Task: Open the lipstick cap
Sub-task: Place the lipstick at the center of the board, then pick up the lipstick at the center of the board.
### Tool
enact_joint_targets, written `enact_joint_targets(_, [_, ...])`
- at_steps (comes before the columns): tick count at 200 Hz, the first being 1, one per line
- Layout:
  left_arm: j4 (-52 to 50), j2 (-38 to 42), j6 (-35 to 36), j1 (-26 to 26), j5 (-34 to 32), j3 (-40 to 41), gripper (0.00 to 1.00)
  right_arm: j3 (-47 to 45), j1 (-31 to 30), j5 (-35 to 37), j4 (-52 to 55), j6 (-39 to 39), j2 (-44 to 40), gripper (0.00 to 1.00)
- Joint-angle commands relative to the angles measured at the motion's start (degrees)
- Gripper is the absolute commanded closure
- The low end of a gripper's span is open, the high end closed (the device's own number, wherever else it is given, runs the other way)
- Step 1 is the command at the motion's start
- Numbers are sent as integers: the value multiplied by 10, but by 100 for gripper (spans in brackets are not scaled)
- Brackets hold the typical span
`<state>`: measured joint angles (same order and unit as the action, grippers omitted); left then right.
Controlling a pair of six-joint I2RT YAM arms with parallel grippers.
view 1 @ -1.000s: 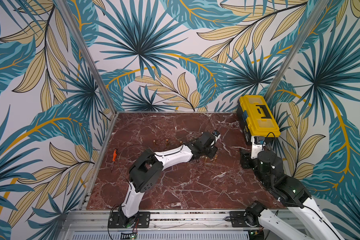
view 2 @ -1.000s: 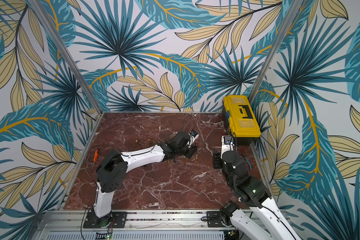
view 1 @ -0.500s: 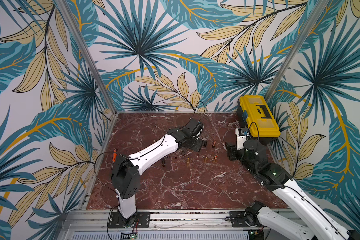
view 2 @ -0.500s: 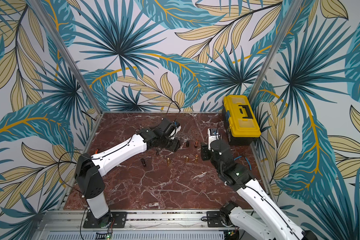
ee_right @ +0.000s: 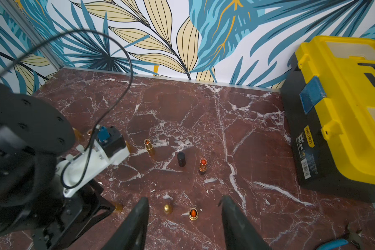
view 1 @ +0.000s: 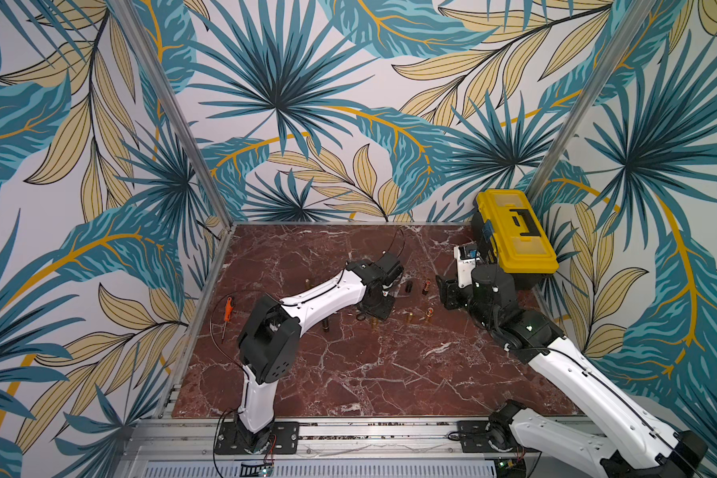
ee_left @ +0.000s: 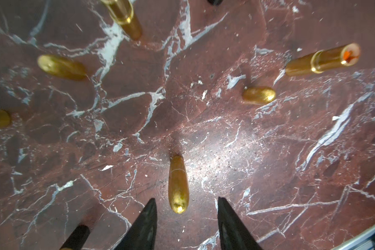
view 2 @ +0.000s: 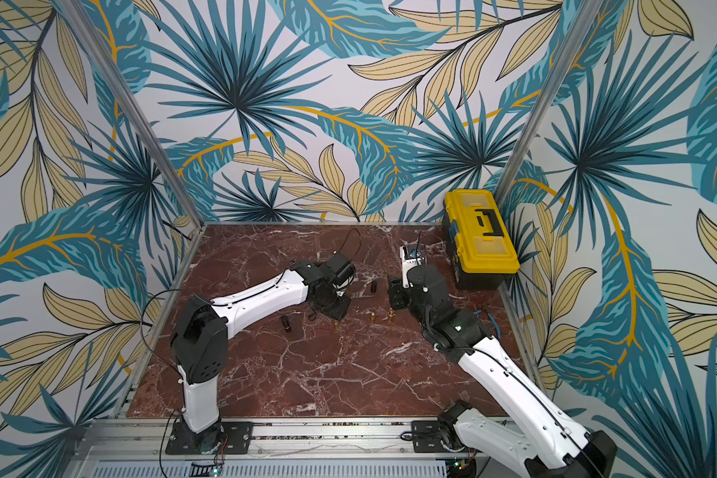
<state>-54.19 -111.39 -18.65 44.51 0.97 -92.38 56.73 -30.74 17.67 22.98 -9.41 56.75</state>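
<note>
— Two pincers: how do they stand?
— Both apart, gripping nothing. The left pincer (ee_left: 186, 198) hangs over the worktop (ee_left: 268, 151); a capped gold lipstick (ee_left: 178, 184) stands upright just off its tips, untouched.
— And the right pincer (ee_right: 184, 197)?
— A gold cap (ee_right: 167, 208) and an uncapped orange lipstick (ee_right: 193, 213) stand just ahead of it.

Gold lipstick (ee_left: 178, 184), blk cap (ee_right: 181, 159), red-brown marble table (view 1: 348, 372) w/ white veins, yellow-blk toolbox (view 1: 514, 231), teal-leaf walls (view 1: 274, 82).

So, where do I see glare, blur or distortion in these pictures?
Left wrist view: glare patch on the marble table, gold lipsticks near the edges soft and leaning outward. Right wrist view: the near left arm is blurred. Both top views: even light.
</note>
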Motion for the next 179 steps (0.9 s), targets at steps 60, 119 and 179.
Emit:
enact_joint_targets(60, [-14,-24,-5,-6,28,11,56,-1,0,-13,-15,4,12,48])
enact_joint_targets(119, [-14,-44,-3,-7,26,-2,58,-7,0,-8,-8,9,3,49])
enact_joint_targets(179, [-14,-49,-3,-8,18,-9,64,-16,-1,-6,-9,8,0,49])
